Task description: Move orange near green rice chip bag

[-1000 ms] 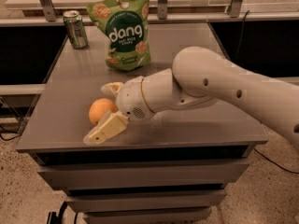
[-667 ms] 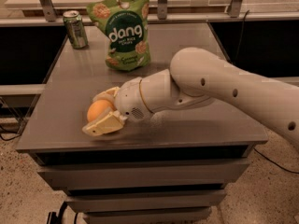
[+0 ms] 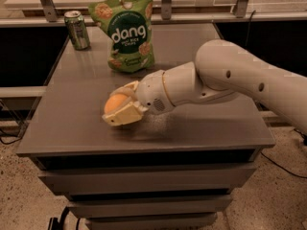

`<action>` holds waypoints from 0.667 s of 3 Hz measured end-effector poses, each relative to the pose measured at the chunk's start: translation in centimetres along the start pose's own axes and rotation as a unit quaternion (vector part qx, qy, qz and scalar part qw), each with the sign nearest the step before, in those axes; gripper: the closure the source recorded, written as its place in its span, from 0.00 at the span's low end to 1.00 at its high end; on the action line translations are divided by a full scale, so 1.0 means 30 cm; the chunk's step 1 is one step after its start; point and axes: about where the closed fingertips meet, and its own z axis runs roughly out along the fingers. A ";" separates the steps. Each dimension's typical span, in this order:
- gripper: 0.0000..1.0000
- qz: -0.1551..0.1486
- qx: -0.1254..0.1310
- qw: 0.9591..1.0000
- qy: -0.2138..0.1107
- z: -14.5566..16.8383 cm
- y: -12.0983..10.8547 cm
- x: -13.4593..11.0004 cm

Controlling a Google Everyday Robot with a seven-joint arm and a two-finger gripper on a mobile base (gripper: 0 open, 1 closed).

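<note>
The orange point(image 3: 115, 103) is a small round fruit held between the cream fingers point(image 3: 121, 117) of my gripper point(image 3: 118, 104), a little above the grey table point(image 3: 76, 128) at its front middle. The gripper is shut on the orange; the arm reaches in from the right. The green rice chip bag point(image 3: 128, 30) with white "dang" lettering stands upright at the back of the table, well behind the orange and slightly to its right.
A small green drink can point(image 3: 77, 29) stands at the back left corner of the table, left of the bag. Metal rails and a shelf run behind the table. The table's front edge lies some way in front of the gripper.
The fingers have closed on the orange. The gripper has shifted it a little to the right, towards the table's middle.
</note>
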 end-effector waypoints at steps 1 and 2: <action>1.00 0.032 0.034 0.999 -0.008 -0.115 -0.125 -0.020; 1.00 0.059 0.091 0.994 -0.023 -0.229 -0.296 -0.076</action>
